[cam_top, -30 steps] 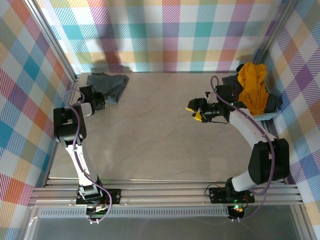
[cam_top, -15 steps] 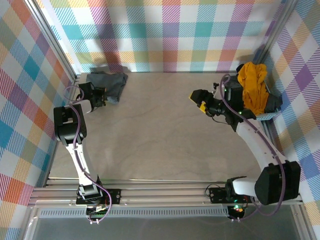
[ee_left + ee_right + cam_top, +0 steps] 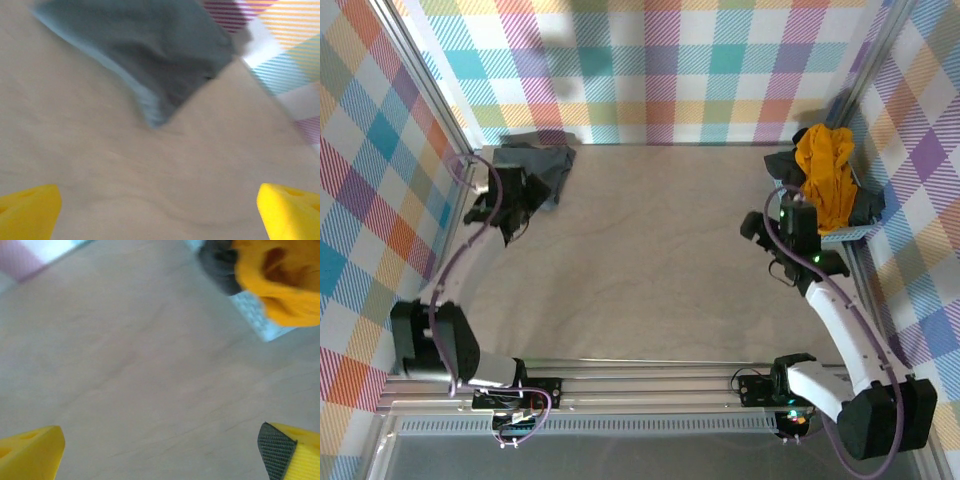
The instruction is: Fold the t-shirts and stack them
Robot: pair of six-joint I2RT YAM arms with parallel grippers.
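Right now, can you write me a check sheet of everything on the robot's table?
Surface: table, pale, bare across the middle.
Job's things: slate-grey t-shirt folded small at the far left corner; mustard-yellow t-shirt heaped on a dark grey t-shirt, far right, both unfolded.
Clutter: light blue basket under the right-hand heap.
Grippers: left gripper, fingers wide apart, holding nothing, near the slate-grey t-shirt; right gripper, fingers wide apart, holding nothing, near the basket.
Cables: left cable and right cable, purple, looping along their arms.
Surroundings: plaid walls; metal frame rail at the near edge.
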